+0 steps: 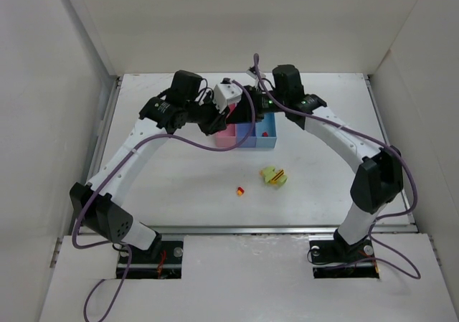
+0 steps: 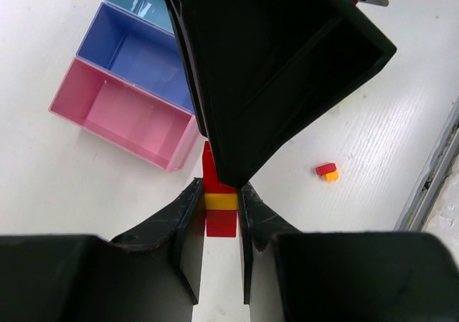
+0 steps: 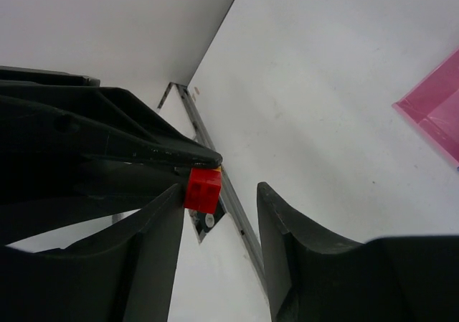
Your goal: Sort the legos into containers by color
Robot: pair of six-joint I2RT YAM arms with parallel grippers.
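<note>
My left gripper (image 2: 220,190) is shut on a small red, yellow and red lego stack (image 2: 221,206), held above the table beside the bins. My right gripper (image 3: 219,218) is open around the red end of that stack (image 3: 203,188), which lies against its left finger. In the top view both grippers meet over the bins, left (image 1: 217,121) and right (image 1: 242,110). The pink bin (image 1: 224,140), the medium blue bin (image 1: 246,137) and the light blue bin (image 1: 270,140) stand joined in a row. A red piece (image 1: 265,133) lies in the light blue bin.
A tiny red and orange lego (image 1: 240,190) lies on the table nearer the arm bases; it also shows in the left wrist view (image 2: 327,171). A lime yellow-green clump with some red (image 1: 273,176) lies to its right. White walls enclose the table.
</note>
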